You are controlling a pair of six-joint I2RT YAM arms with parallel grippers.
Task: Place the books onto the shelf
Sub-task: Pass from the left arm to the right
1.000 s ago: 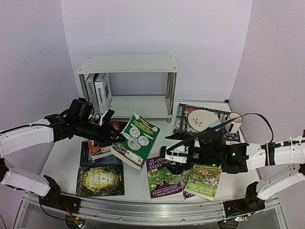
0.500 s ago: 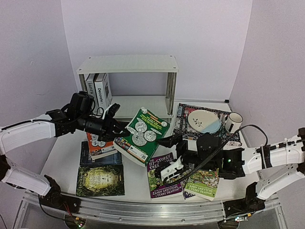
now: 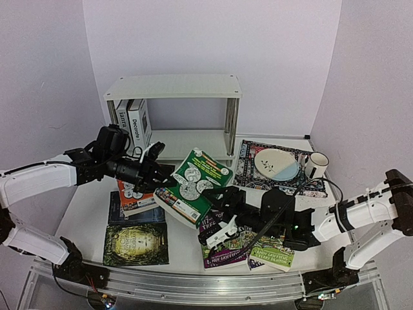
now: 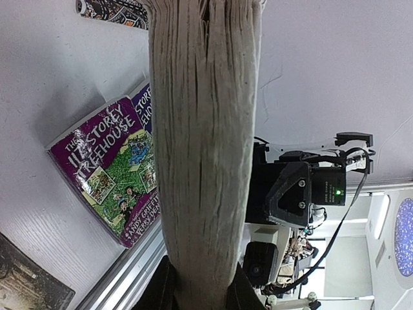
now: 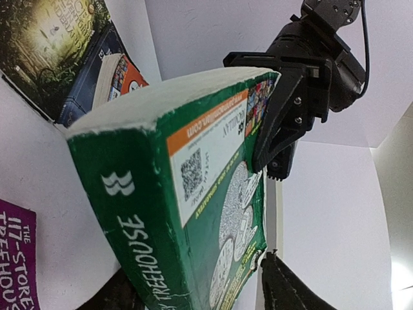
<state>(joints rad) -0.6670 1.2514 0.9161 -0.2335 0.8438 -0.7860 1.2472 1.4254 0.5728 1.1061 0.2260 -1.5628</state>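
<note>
From here the white counter [image 3: 87,206] fills the lower half of the top view, with the white two-tier shelf [image 3: 173,85] at its far edge, upper centre of the frame. Two thick white hardbacks [image 3: 132,126] stand upright at the left end of its lower board, so the open space to their right looks like the natural slot for the next book.

To the right of the shelf lies the patterned mat [image 3: 248,165], carrying a plate [image 3: 276,163] and a mug [image 3: 316,165]. I leave those alone.

The green Treehouse book [image 3: 193,187] is in mid-frame, lifted off the counter and tilted, in front of the shelf but not yet on it. My left end effector [image 3: 158,175] pinches its page edge from the left; the left wrist view shows the page block wedged between the fingers. My right end effector [image 3: 218,212] straddles the opposite corner by the spine, which I read as support for turning the book upright. I cannot tell whether it presses yet.

Other books lie flat nearer the bottom: a dark-covered one [image 3: 135,244] at lower left, an orange one [image 3: 132,194] stacked above it, and the purple 117-Storey Treehouse paperback [image 3: 219,248] at lower centre, beside more paperbacks.
</note>
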